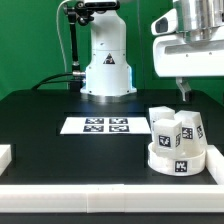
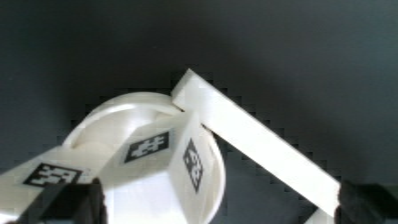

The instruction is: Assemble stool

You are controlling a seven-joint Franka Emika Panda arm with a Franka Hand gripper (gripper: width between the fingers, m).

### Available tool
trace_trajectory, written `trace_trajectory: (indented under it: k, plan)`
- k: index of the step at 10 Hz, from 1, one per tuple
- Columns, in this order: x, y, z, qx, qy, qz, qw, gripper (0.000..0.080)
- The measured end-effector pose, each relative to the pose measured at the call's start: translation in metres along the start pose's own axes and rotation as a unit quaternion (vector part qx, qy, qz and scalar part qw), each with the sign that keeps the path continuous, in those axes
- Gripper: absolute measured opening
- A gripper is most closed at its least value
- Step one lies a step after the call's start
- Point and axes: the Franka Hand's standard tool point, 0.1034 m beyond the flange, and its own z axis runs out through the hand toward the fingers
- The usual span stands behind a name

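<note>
A: How do the jaws stand?
B: Spread wide, holding nothing; the gripper (image 1: 181, 92) hangs above the stool parts.
A: And left to right?
B: The marker board (image 1: 97, 125) lies flat mid-table. At the exterior view's right, the round seat (image 1: 178, 158) sits near the front edge, tagged legs (image 1: 176, 127) standing on it, a plain white bar (image 1: 216, 166) just beside.

White stool seat (image 1: 176, 157) and legs (image 1: 166, 127) with black-and-white square tags; black table (image 1: 60, 155).
</note>
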Motion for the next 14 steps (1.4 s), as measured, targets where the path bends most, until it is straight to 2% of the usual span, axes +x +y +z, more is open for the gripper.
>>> trace_trajectory:
  k: [2, 3, 6, 8, 10, 12, 13, 14]
  plan:
    - [0.001, 0.000, 0.000, 0.000, 0.000, -0.066, 0.998, 0.0649]
    - [0.001, 0.001, 0.000, -0.005, 0.004, -0.135, 0.991, 0.0649]
    - [-0.001, -0.001, -0.001, -0.034, 0.015, -0.331, 0.943, 0.0649]
    - [0.002, -0.004, -0.004, -0.038, 0.013, -0.425, 0.904, 0.0649]
    - [0.003, -0.003, -0.003, -0.039, 0.011, -0.462, 0.886, 0.0649]
    - [0.006, -0.002, -0.004, -0.044, 0.010, -0.529, 0.847, 0.0649]
    - [0.009, 0.001, -0.001, -0.048, 0.003, -0.587, 0.808, 0.0649]
    - [0.011, 0.001, 0.000, -0.055, 0.001, -0.623, 0.780, 0.0649]
